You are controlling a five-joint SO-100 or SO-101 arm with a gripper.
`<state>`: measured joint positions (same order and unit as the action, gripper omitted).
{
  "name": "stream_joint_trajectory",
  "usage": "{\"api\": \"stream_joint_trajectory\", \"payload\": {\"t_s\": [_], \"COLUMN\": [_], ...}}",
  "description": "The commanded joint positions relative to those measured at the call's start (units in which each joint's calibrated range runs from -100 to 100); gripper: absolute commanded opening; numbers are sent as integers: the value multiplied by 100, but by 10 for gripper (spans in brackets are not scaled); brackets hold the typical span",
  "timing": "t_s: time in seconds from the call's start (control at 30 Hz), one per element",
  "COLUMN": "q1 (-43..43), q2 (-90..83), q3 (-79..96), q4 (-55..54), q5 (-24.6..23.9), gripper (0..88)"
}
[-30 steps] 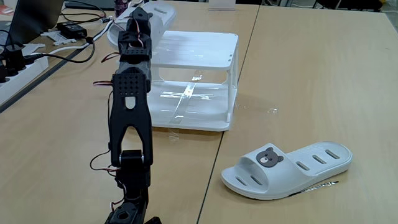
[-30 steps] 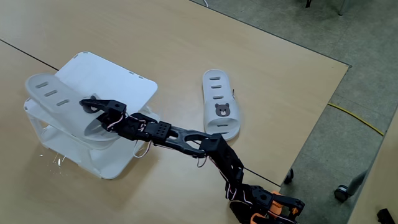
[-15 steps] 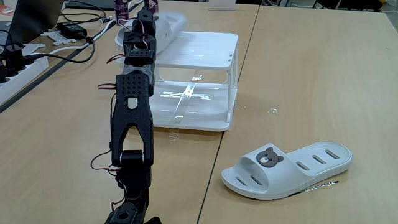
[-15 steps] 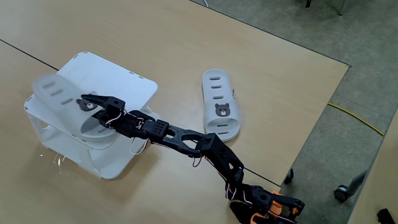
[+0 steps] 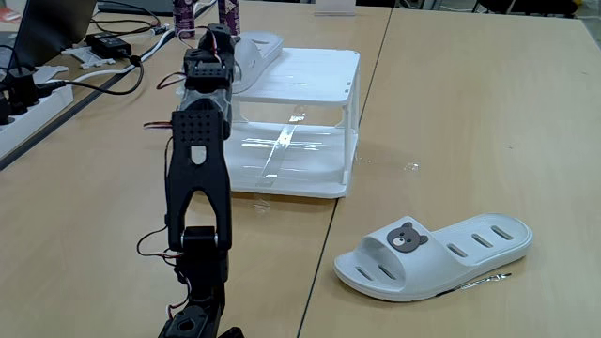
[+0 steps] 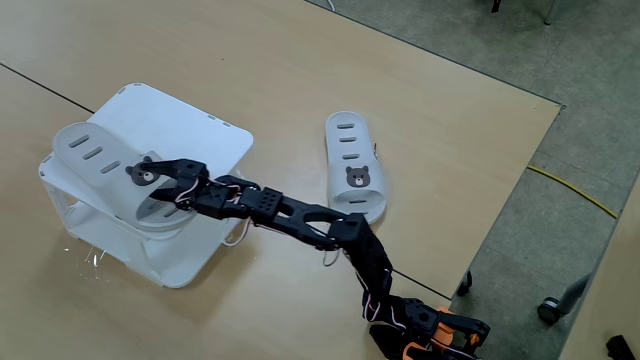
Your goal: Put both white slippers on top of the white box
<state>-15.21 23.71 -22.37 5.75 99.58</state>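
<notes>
One slipper [image 6: 105, 170] lies on the box [image 6: 195, 125], the claw [image 6: 160, 180] parted at its strap, apparently letting go; the other slipper [image 5: 434, 253] waits on the table [image 5: 470, 113].

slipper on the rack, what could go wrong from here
The slipper on the rack lies near one edge of the white box, its heel end reaching past the rim, so it could tip or slide off once released. The hand sits right at its bear strap; pulling back might drag it along. The second slipper is on the table, and the arm swinging toward it could bump the box.
</notes>
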Motion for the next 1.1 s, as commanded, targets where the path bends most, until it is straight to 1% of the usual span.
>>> {"api": "stream_joint_trajectory", "payload": {"t_s": [0.0, 0.23, 0.33, 0.37, 0.47, 0.5, 0.53, 0.6, 0.67, 0.8, 0.87, 0.93, 1.07], "q1": [40, 16, 155, 394, 1595, 1866, 2014, 2022, 1792, 1512, 1373, 1109, 723], "q2": [-1727, -3671, -4529, -4807, -5472, -5623, -5775, -6086, -6414, -6709, -6810, -6986, -7407], "q3": [798, 3514, 4299, 4443, 4939, 5147, 5444, 6139, 6870, 7835, 8520, 9332, 10532], "q4": [29, 29, 3, -32, -57, -170, -558, -1697, -2931, -4932, -6080, -7003, -7995], "q5": [42, 42, 42, 42, 42, 42, 42, 42, 42, 42, 42, 42, 42], "gripper": [234, 234, 228, 228, 226, 207, 174, 104, 0, 8, 8, 8, 8]}}
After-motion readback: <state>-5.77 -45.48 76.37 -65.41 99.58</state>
